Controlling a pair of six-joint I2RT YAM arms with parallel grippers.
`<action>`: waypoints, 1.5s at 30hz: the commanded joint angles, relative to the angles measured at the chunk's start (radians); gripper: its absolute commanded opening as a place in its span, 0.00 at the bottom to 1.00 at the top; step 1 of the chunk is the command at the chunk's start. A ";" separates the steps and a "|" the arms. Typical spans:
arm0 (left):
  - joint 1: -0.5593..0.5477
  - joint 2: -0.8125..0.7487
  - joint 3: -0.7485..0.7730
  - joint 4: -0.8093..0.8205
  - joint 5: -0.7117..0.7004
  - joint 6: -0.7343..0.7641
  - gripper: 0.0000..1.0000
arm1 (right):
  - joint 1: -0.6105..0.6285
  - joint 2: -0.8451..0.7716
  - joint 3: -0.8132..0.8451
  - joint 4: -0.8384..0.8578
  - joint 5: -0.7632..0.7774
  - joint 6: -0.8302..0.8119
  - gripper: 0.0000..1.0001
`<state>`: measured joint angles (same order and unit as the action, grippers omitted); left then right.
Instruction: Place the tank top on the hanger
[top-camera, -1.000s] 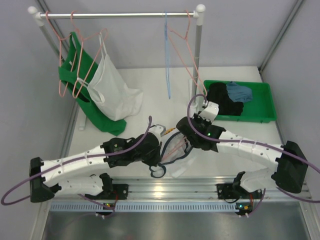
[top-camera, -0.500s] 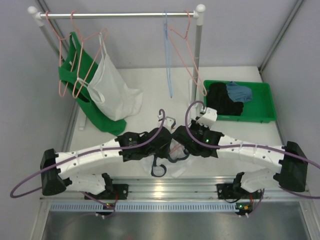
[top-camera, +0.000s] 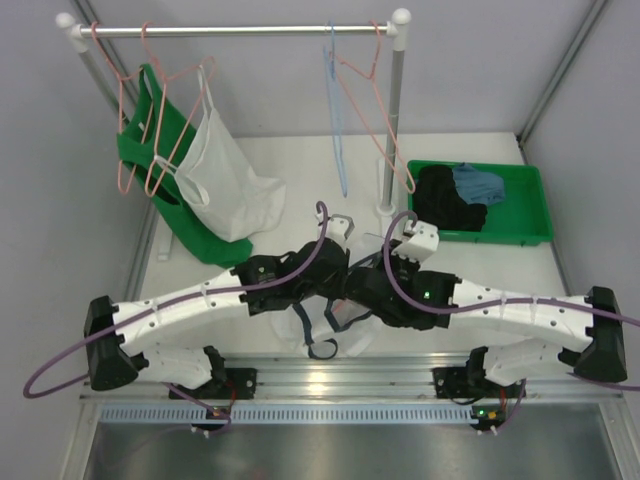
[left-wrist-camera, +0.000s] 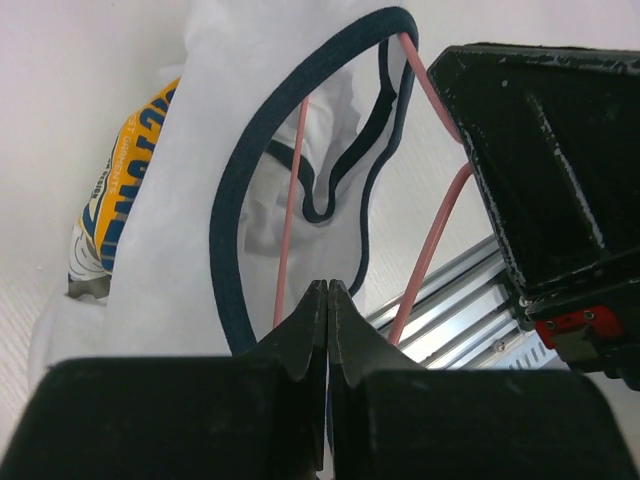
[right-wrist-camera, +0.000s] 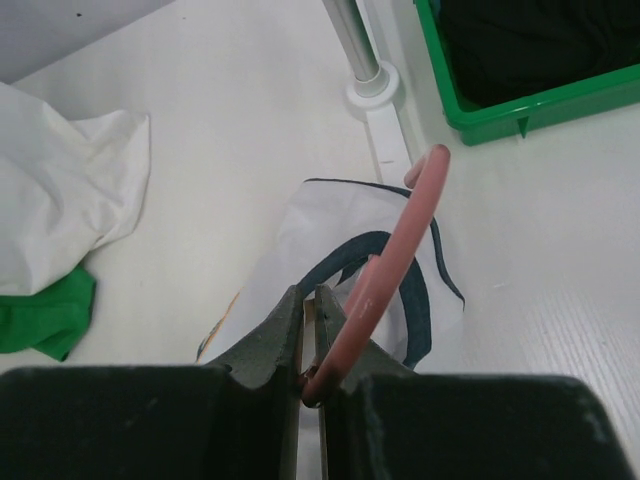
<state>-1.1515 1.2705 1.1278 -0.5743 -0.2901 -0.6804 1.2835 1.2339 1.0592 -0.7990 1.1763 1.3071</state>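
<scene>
Left wrist view: left gripper (left-wrist-camera: 327, 292) closed, apparently pinching top (left-wrist-camera: 170, 250) by its trim. Right gripper (right-wrist-camera: 309, 300) clamped on hanger (right-wrist-camera: 392, 250) hook. Top lies on table (top-camera: 300, 160) between arms, wire through one opening. Threading step, judged partway; next needs the other shoulder worked in.

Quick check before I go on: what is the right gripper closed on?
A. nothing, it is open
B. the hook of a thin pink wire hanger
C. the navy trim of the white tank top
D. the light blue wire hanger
B: in the right wrist view the thin pink wire hanger curves up from between the closed fingers of the right gripper, with the white navy-trimmed tank top lying on the table beyond them.
</scene>
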 joint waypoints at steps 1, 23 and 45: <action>0.004 0.003 0.052 0.059 -0.018 0.012 0.00 | 0.028 -0.010 0.064 -0.055 0.072 0.063 0.00; -0.002 -0.344 -0.132 -0.190 0.285 0.104 0.37 | -0.010 0.032 0.073 0.049 0.010 -0.080 0.00; -0.146 -0.183 -0.063 -0.222 0.037 0.120 0.22 | -0.029 0.030 0.070 0.078 -0.024 -0.114 0.00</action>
<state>-1.2831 1.0874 1.0138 -0.7986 -0.1650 -0.5724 1.2602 1.2659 1.0824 -0.7650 1.1381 1.1881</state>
